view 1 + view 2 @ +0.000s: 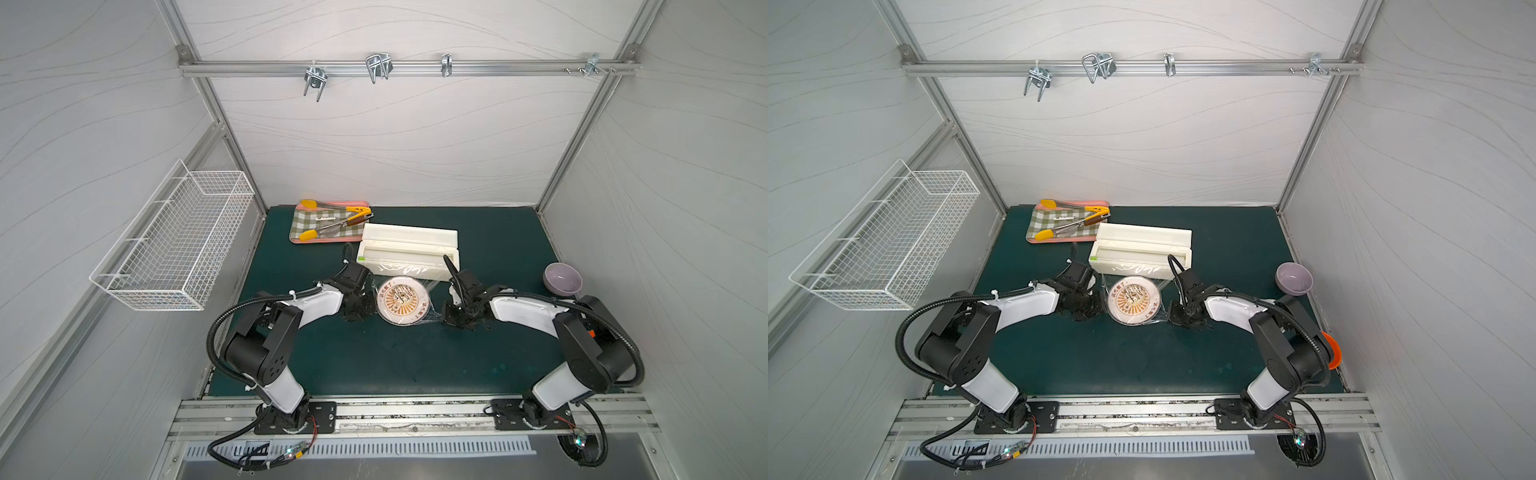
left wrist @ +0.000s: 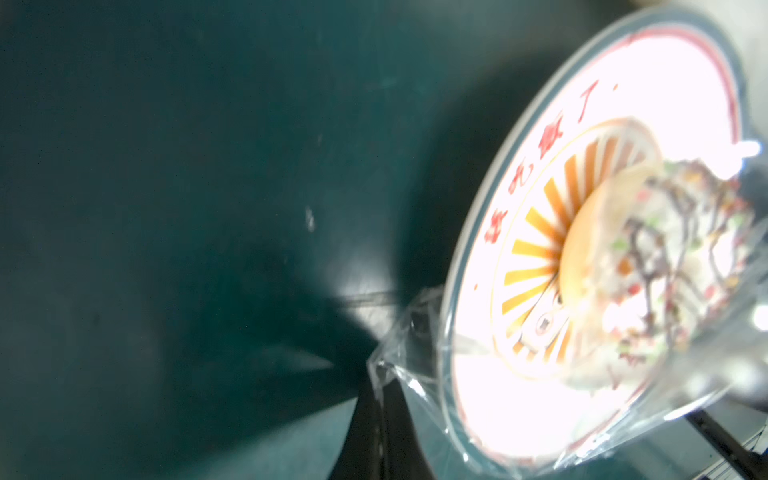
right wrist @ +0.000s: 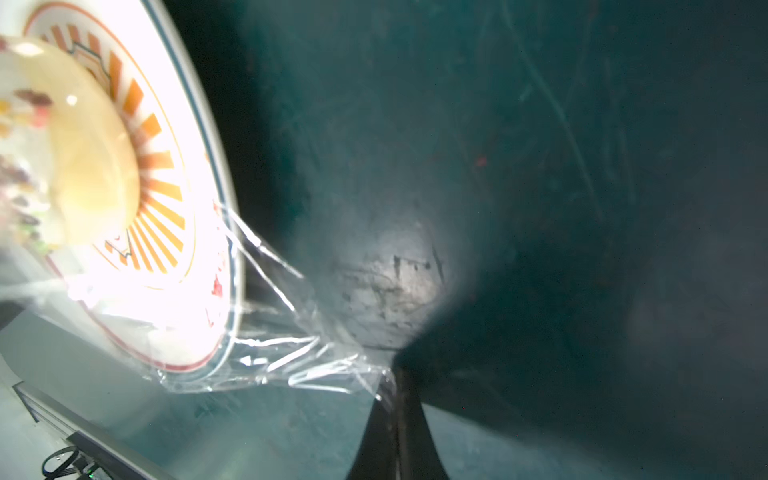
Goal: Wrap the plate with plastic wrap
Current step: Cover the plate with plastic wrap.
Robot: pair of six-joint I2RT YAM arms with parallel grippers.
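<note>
One plate (image 1: 402, 300) sits mid-frame in both top views, with a sprinkled pastry (image 2: 665, 266) on it and plastic wrap (image 3: 286, 361) draped over both. My left claw (image 2: 380, 382) is pinched tight on the wrap at the plate's left edge — my right claw (image 3: 397, 386) likewise at its right edge. Just above lies a cream box (image 1: 409, 249).

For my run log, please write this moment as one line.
left gripper: shut on thin transparent plastic wrap | right gripper: shut on same wrap | round white sunburst-print plate: under wrap
</note>
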